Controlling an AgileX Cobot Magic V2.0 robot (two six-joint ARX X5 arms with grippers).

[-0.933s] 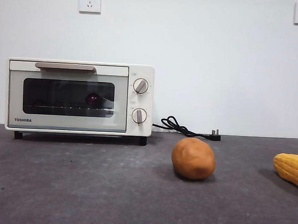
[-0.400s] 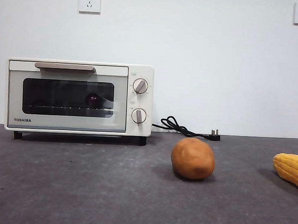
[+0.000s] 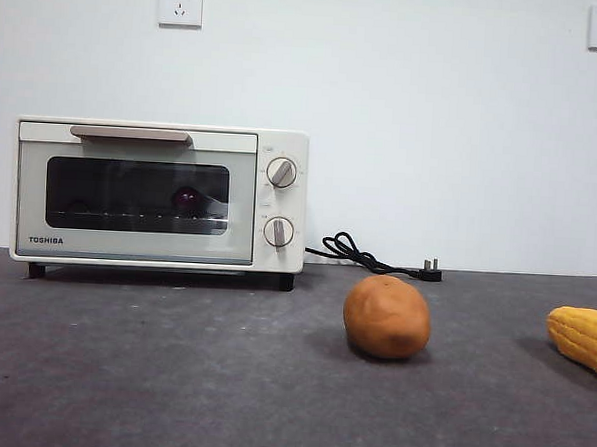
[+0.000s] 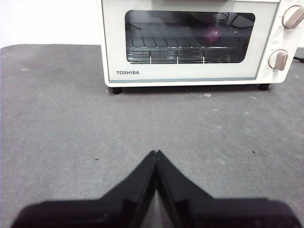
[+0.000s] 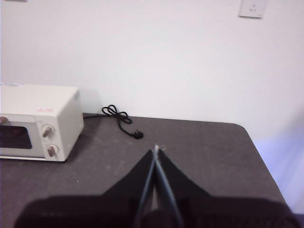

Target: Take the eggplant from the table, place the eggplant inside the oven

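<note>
The cream-white oven (image 3: 160, 194) stands at the back left of the table (image 3: 220, 380) with its door closed. Through the glass a dark purple eggplant (image 3: 188, 199) shows on the wire rack, seen also in the left wrist view as the eggplant (image 4: 212, 34) inside the oven (image 4: 199, 42). My left gripper (image 4: 156, 153) is shut and empty, hovering above the table well in front of the oven door. My right gripper (image 5: 156, 148) is shut and empty, high over the right part of the table, far from the oven (image 5: 38, 122). Neither gripper appears in the front view.
A round brown potato (image 3: 387, 316) lies mid-table. A yellow corn cob (image 3: 583, 339) lies at the right edge. The oven's black cord and plug (image 3: 372, 255) trail along the wall, also seen as the cord (image 5: 121, 118). Wall sockets (image 3: 180, 2) are above.
</note>
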